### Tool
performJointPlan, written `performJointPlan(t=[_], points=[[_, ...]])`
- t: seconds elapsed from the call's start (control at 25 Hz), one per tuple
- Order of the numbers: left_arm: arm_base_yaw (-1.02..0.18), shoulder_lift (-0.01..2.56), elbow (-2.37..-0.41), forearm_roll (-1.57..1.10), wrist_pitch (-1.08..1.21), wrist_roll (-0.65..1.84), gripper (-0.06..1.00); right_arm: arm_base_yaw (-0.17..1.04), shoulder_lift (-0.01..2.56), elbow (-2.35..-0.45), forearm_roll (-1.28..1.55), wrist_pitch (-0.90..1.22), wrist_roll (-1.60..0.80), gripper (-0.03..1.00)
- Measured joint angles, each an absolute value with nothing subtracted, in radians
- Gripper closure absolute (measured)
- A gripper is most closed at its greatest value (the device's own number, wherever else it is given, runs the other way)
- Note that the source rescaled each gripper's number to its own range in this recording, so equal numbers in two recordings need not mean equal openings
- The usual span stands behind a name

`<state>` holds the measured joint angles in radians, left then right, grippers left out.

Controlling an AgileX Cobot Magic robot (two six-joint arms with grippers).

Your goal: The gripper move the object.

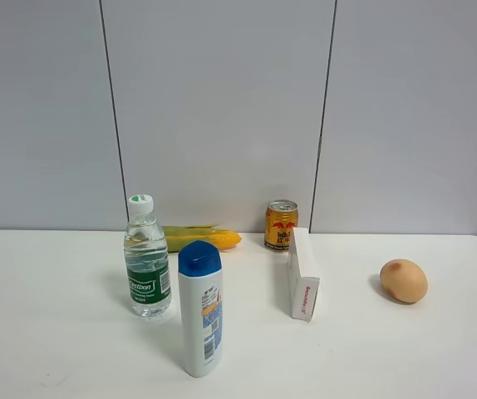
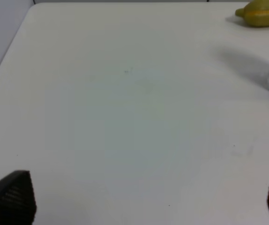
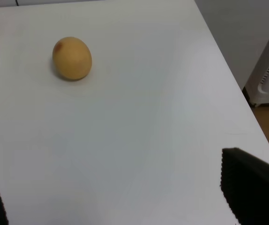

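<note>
Tan egg [image 1: 404, 280] sits alone at right of the bench [image 1: 56, 349], well apart from the white box [image 1: 302, 275]; both hands [image 2: 144, 197] [image 3: 120, 201] gape wide, empty.

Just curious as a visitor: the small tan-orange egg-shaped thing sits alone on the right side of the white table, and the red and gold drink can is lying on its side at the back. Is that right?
Not quite. The red and gold drink can stands upright at the back, as the exterior high view shows. The rest holds: the small tan-orange egg-shaped thing sits alone on the right side of the white table.
</note>
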<state>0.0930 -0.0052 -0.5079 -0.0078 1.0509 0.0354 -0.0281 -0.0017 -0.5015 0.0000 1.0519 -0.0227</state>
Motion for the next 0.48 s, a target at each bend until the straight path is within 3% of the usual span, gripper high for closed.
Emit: performJointPlan(t=[0.48], points=[[0.093,-0.005,-0.508,-0.008,1.051,0.035,-0.06,-0.028,-0.002,-0.502,0.000,1.052,-0.020,0.06]])
